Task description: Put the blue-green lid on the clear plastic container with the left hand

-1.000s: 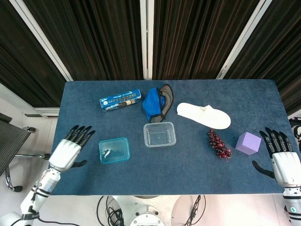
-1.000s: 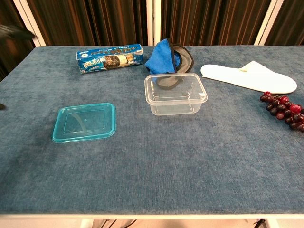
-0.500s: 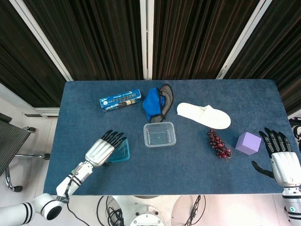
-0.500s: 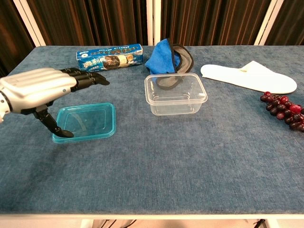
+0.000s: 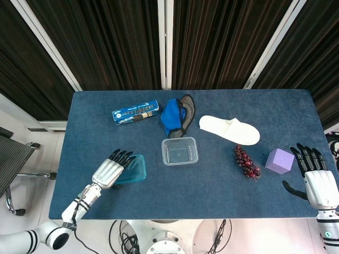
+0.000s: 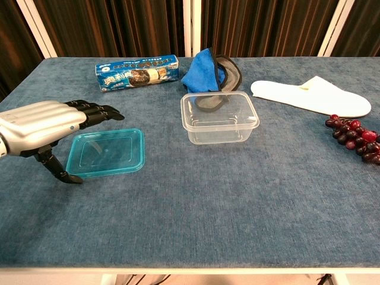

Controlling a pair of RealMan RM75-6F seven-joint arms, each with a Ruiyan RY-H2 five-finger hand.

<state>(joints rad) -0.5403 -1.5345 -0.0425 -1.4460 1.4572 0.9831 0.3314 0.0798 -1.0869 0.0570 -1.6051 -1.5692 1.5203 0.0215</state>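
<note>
Lid position: the blue-green lid (image 6: 107, 153) lies flat on the table (image 6: 196, 202), to the left of the clear container (image 6: 218, 117) and well apart from it.
Lid long axis: runs left to right in the chest view.
Nearer hand: the left hand (image 6: 44, 126) hovers over the lid's left edge; the right hand (image 5: 317, 182) is at the far side of the table.
Left hand: fingers (image 6: 95, 112) stretched out flat over the lid, thumb pointing down to the table just beside the lid's near-left corner; it holds nothing.
Right hand: open, fingers spread, empty.
</note>
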